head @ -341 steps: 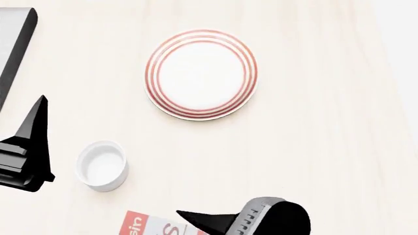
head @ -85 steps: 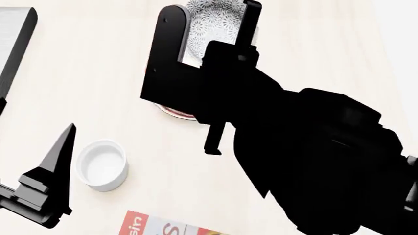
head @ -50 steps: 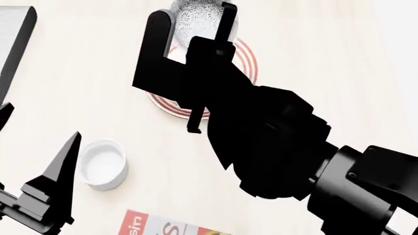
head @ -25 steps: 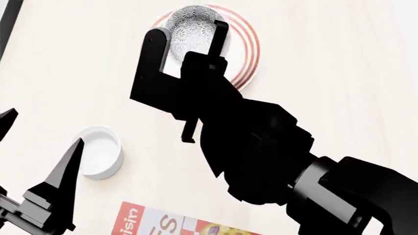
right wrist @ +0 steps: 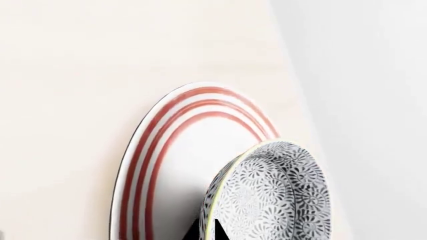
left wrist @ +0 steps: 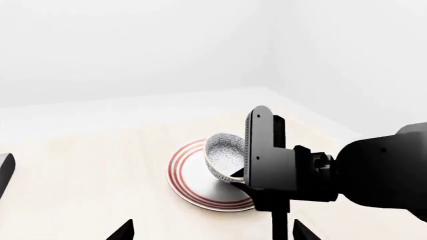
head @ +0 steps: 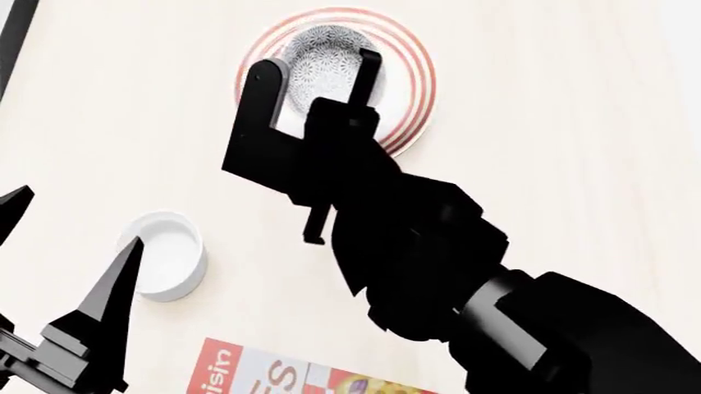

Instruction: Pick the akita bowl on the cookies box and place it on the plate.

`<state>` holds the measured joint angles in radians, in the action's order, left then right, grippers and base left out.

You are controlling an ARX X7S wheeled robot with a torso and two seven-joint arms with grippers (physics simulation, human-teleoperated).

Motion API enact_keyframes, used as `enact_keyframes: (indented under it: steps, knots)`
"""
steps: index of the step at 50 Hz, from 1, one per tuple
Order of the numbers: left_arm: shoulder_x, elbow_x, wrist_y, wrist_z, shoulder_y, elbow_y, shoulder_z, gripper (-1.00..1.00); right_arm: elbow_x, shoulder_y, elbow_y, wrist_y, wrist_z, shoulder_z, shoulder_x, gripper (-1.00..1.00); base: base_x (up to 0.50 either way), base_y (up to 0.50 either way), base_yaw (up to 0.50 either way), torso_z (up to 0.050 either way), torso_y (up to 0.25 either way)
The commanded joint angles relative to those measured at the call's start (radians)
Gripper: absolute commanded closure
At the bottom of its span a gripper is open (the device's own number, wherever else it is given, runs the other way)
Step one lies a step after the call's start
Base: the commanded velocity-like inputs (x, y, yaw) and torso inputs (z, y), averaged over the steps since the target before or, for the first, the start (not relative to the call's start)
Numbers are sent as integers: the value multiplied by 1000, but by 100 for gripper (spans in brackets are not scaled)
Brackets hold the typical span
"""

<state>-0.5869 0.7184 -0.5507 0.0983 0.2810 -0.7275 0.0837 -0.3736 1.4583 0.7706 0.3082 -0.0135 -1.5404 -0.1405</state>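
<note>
1. The bowl [head: 327,61] is off the box [head: 274,376] and sits over the plate [head: 408,57], held between my right fingers [head: 259,90]. In the left wrist view the bowl [left wrist: 223,152] is tilted, with its opening turned sideways rather than up, low over the plate [left wrist: 190,182]. I cannot tell whether its lower edge touches the plate.

2. I judge the pick and the carry done. What is left is to level the bowl, set it down and let go. Because of the tilt, I think an early release might let it roll or tip.

3. The right gripper [head: 318,78] is clamped on the bowl, one finger on each side of it. The right wrist view shows the patterned side of the bowl [right wrist: 280,200] close up, with the ringed rim of the plate [right wrist: 160,145] behind it.

4. My right arm reaches forward from the lower right of the head view across the desk [head: 570,164], with the wrist turned so that the fingers point away from me toward the plate.

5. My left gripper [head: 66,279] waits low at the near left, fingers apart and holding nothing, near the cup [head: 164,254], well apart from the plate.
</note>
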Motion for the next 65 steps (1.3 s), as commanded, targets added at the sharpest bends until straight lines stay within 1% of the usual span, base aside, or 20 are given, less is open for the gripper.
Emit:
enact_keyframes:
  steps: [1, 11, 12, 25, 27, 30, 31, 35, 37, 41, 42, 44, 47, 48, 52, 54, 57, 59, 63, 65]
  knots:
    - [-3, 1, 5, -1, -3, 2, 0, -100, 32, -15, 185, -87, 19, 17, 68, 100, 0, 0, 0, 0, 0]
    - [-5, -2, 9, 1, -6, 1, 3, -100, 26, -25, 208, -89, 24, 24, 81, 100, 0, 0, 0, 0, 0]
    - [-5, -1, 10, 0, -6, 3, 3, -100, 25, -23, 186, -77, 20, 23, 73, -100, 0, 0, 0, 0, 0]
    - [-8, 4, 9, 6, -6, -2, 3, -100, 19, -4, 61, -7, 4, 22, 25, -100, 0, 0, 0, 0, 0]
    - [-8, 3, 10, 6, -7, -3, 4, -100, 12, 4, 19, 17, 2, 26, 8, -100, 0, 0, 0, 0, 0]
    - [-9, 3, 10, 7, -7, -3, 5, -100, -6, 25, -118, 84, -14, 32, -46, -100, 0, 0, 0, 0, 0]
    - [-9, 4, 10, 7, -7, -3, 5, -100, -7, 25, -124, 88, -15, 32, -48, -100, 0, 0, 0, 0, 0]
    - [-14, 12, 5, 15, -9, -17, -1, -100, -37, 60, -362, 204, -41, 36, -143, -100, 0, 0, 0, 0, 0]
    - [-15, 14, 4, 18, -10, -19, -2, -100, -43, 70, -429, 232, -48, 34, -173, -100, 0, 0, 0, 0, 0]
    - [-19, 17, 1, 24, -11, -31, -4, -100, -71, 98, -630, 319, -68, 35, -270, -100, 0, 0, 0, 0, 0]
    - [-19, 18, 1, 24, -11, -31, -4, -100, -71, 99, -634, 321, -68, 36, -271, -100, 0, 0, 0, 0, 0]
    - [-20, 19, -4, 29, -7, -38, -2, -100, -87, 119, -769, 375, -91, 40, -338, -100, 0, 0, 0, 0, 0]
    - [-22, 24, -9, 34, -3, -44, -2, -100, -112, 135, -859, 412, -101, 55, -384, -100, 0, 0, 0, 0, 0]
    - [-22, 26, -11, 37, -3, -48, -2, -100, -134, 142, -925, 435, -111, 68, -416, -100, 0, 0, 0, 0, 0]
    - [-22, 24, -11, 40, -5, -52, 0, -100, -172, 149, -1026, 461, -133, 100, -464, -100, 0, 0, 0, 0, 0]
    - [-25, 30, -13, 46, -9, -62, -5, -100, -197, 155, -1152, 488, -160, 114, -525, -100, 0, 0, 0, 0, 0]
    - [-28, 35, -13, 50, -10, -65, -12, -100, -218, 155, -1242, 502, -188, 132, -573, -100, 0, 0, 0, 0, 0]
    - [-30, 40, -13, 56, -12, -71, -20, -100, -234, 154, -1332, 508, -220, 152, -626, -100, 0, 0, 0, 0, 0]
    - [-30, 46, 9, 80, -35, -107, -57, -100, -295, 133, -1494, 499, -319, 224, -721, -100, 0, 0, 0, 0, 0]
    - [-23, 38, 26, 104, -51, -129, -81, -100, -281, 107, -1580, 489, -393, 236, -771, -100, 0, 0, 0, 0, 0]
